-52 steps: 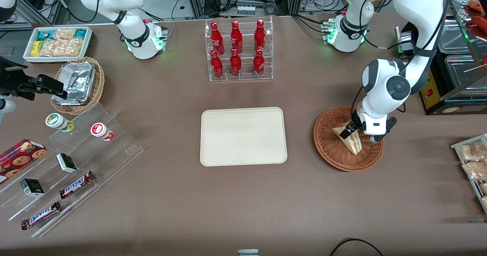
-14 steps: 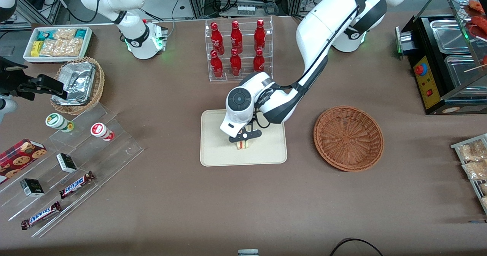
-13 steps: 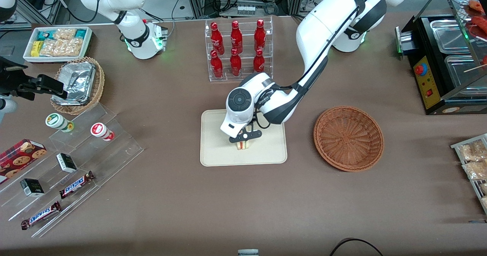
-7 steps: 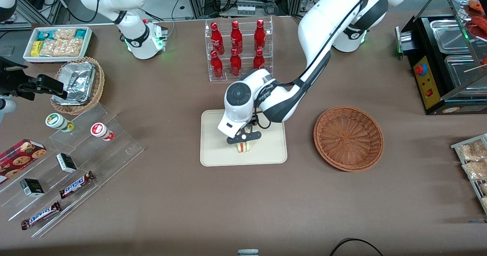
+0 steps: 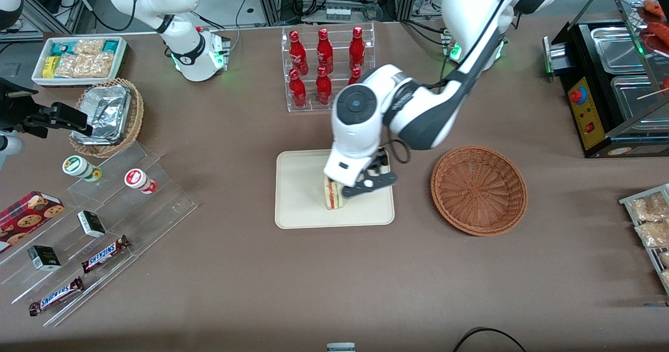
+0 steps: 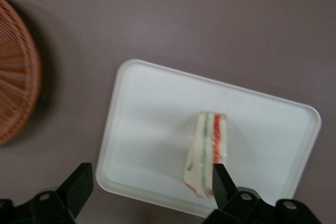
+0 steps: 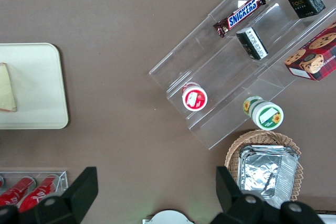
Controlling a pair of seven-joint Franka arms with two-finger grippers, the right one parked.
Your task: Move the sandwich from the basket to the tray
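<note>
The sandwich [image 5: 332, 197] stands on its edge on the cream tray [image 5: 298, 184], about midway between its near and far edges. My left gripper [image 5: 367, 184] hangs above the tray, just beside the sandwich toward the working arm's end, open and holding nothing. In the left wrist view the sandwich [image 6: 207, 153] rests on the tray [image 6: 152, 119]; it lies close to one black fingertip [image 6: 222, 182], while the other finger [image 6: 79, 187] is far apart from it. The reddish-brown wicker basket [image 5: 478, 190] sits empty beside the tray; its rim [image 6: 18, 98] shows in the wrist view. The right wrist view catches the tray's end [image 7: 37, 93] and a sandwich corner [image 7: 6, 90].
A clear rack of red bottles [image 5: 328, 69] stands just past the tray, close under my arm's elbow. Stepped acrylic shelves with snacks [image 5: 104, 211], a foil-lined basket [image 5: 107, 116] and a white snack bin [image 5: 78, 59] lie toward the parked arm's end.
The gripper has let go of the sandwich, opened wide, and risen while shifting toward the basket. The sandwich stays standing on the tray.
</note>
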